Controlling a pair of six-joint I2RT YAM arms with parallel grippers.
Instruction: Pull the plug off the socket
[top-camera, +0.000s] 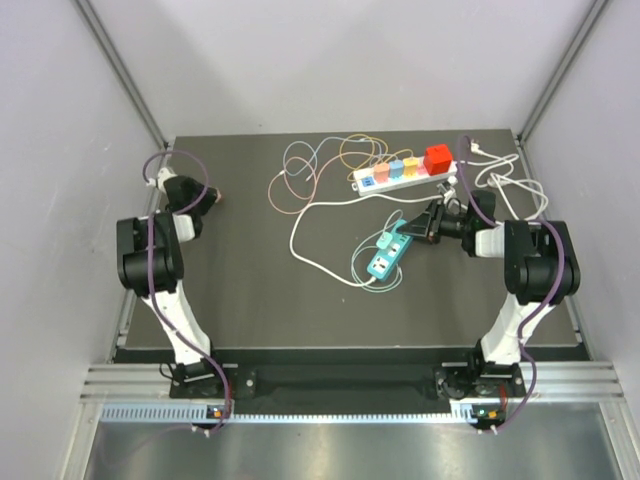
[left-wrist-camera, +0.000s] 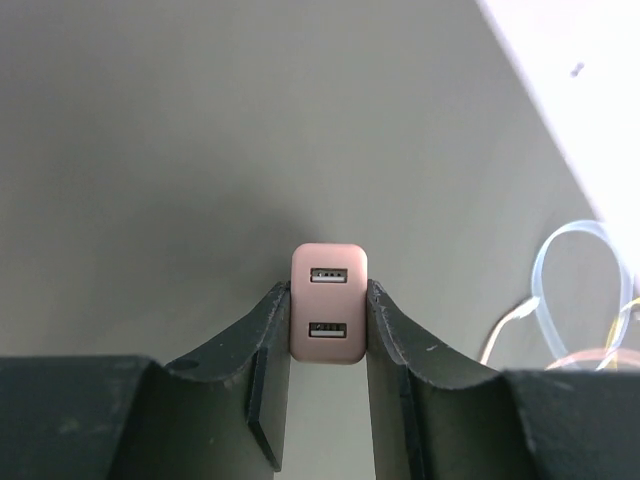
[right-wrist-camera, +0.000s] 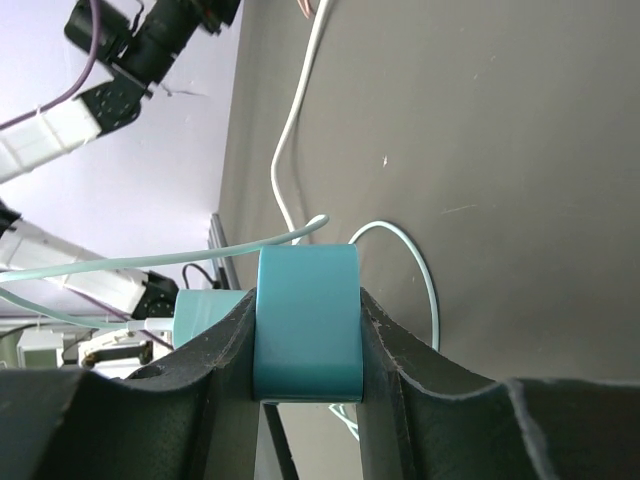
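The pink plug (left-wrist-camera: 328, 315) is off the socket as far as I can judge: it sits clamped between the left gripper's (left-wrist-camera: 327, 295) fingers at the far left of the dark mat (top-camera: 260, 300), well apart from the teal socket strip (right-wrist-camera: 305, 340). It is a small rounded block in satin rose plastic, two USB slots facing us.

Over on the right, the right gripper (right-wrist-camera: 306, 295) is closed around one end of that strip, a glossy, smooth-cornered bar, with a thin pale-teal cord (right-wrist-camera: 425, 290) and a thicker white cord (right-wrist-camera: 295, 130) curling across the matte surface beside it.

The risks, as I read them: both shells look slick, so either could twist or slide between those hard black fingers. The strip is held by one end only, so it could swing, and its trailing cords might snag on the white power strip (top-camera: 400, 175) nearby.
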